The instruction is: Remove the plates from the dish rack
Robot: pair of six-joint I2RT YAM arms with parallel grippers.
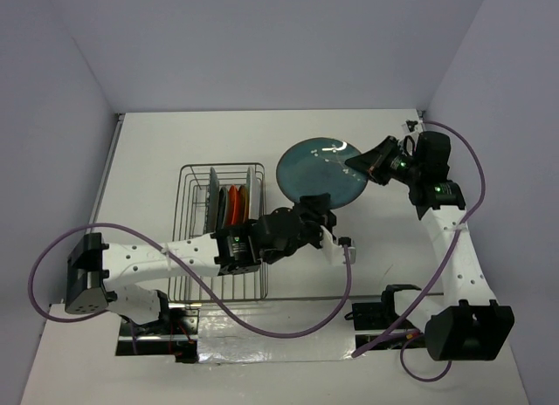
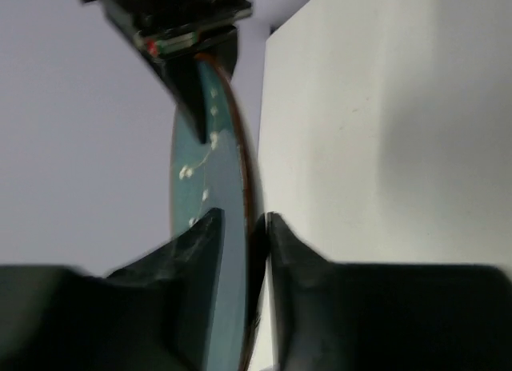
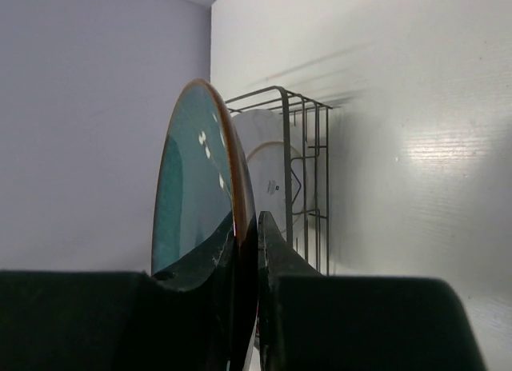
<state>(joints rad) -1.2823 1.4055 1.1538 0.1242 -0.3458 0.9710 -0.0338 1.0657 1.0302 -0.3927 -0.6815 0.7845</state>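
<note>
A large teal plate (image 1: 319, 171) with an orange rim hangs flat over the table, just right of the dish rack (image 1: 188, 248). Only my right gripper holds it. My left gripper (image 1: 319, 204) is opening around its near-left rim; in the left wrist view its jaws (image 2: 244, 219) straddle the plate's edge (image 2: 200, 187). My right gripper (image 1: 358, 165) is shut on the far-right rim, and the right wrist view shows the teal plate (image 3: 196, 187) squeezed between the jaws (image 3: 248, 227). Several plates stand upright in the rack: a dark one (image 1: 212, 200), a red-orange one (image 1: 234, 204) and a white one (image 3: 268, 163).
The grey wire rack (image 3: 308, 147) sits left of centre, its near half holding no plates. White table (image 1: 393, 248) lies under and right of the held plate. Purple cables loop over the near edge (image 1: 288, 331). Walls close in the table on three sides.
</note>
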